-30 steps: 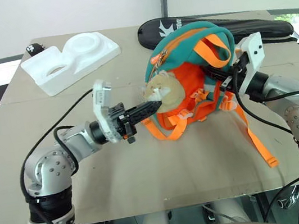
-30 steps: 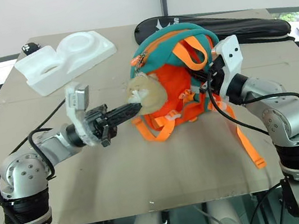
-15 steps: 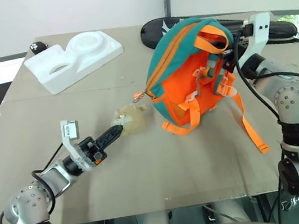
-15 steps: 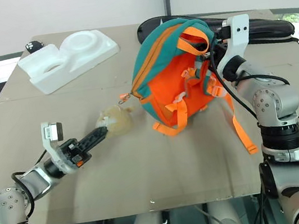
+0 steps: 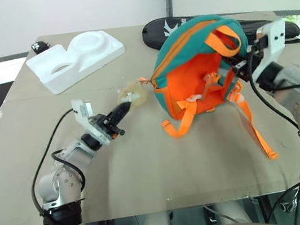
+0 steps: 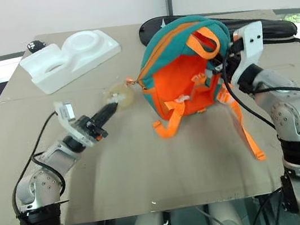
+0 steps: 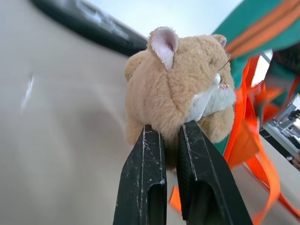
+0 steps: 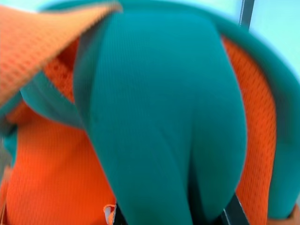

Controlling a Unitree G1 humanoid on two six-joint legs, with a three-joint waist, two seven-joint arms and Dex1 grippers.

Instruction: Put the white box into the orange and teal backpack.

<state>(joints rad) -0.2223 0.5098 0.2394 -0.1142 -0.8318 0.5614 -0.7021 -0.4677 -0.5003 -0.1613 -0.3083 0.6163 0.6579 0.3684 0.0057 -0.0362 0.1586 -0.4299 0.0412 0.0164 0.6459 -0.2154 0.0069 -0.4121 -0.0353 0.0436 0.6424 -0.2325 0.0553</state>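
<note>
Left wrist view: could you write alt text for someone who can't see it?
Two black gripper fingers pinch a tan plush animal head from below. Behind it are the orange and teal backpack, its orange webbing straps and a beige tabletop.

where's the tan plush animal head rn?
Left-centre of the table, the tan plush animal head is pinched in the left gripper, just left of the orange and teal backpack.

a test room or lab is suggested. a bare counter covered in plain brown board is set before blank white wall panels, and unrelated props are laid out on it.
</note>
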